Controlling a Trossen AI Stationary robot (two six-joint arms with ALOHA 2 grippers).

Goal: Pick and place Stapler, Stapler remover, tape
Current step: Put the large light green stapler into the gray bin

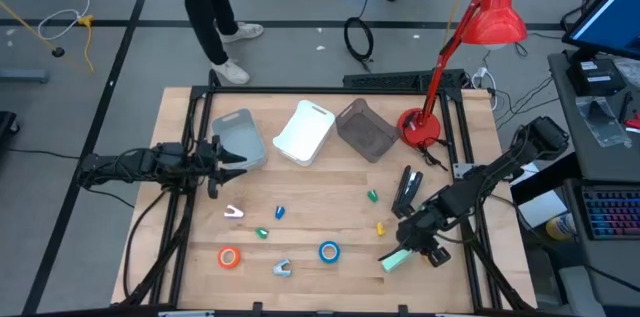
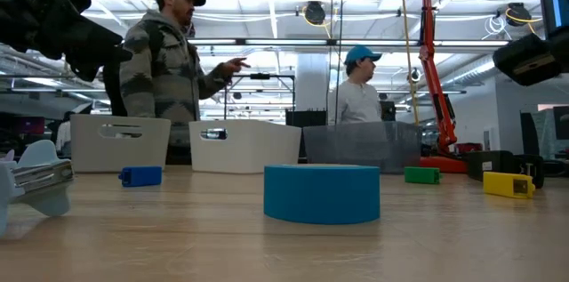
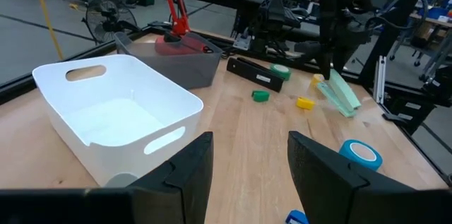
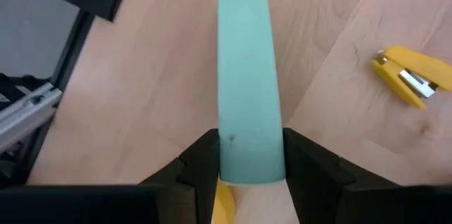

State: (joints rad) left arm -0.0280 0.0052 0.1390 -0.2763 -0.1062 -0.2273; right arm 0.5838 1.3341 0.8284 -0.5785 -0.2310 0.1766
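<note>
My right gripper is shut on a mint-green stapler above the table's near right part. A black stapler lies flat farther back. A blue tape roll and an orange tape roll lie flat near the front. Small staple removers are scattered: white, grey, blue, green and yellow. My left gripper waits open at the table's left, beside the grey bin, with nothing between its fingers. My right gripper pinches the mint-green stapler's two long sides between its two fingers, at the end nearer the wrist. The fingers slant down from the table's right and run along the stapler. The stapler tilts, its free end lower; whether that end touches the table I cannot tell.
A white bin and a dark mesh bin stand beside the grey one along the far edge. A red desk lamp stands at the far right. Two people stand behind the table.
</note>
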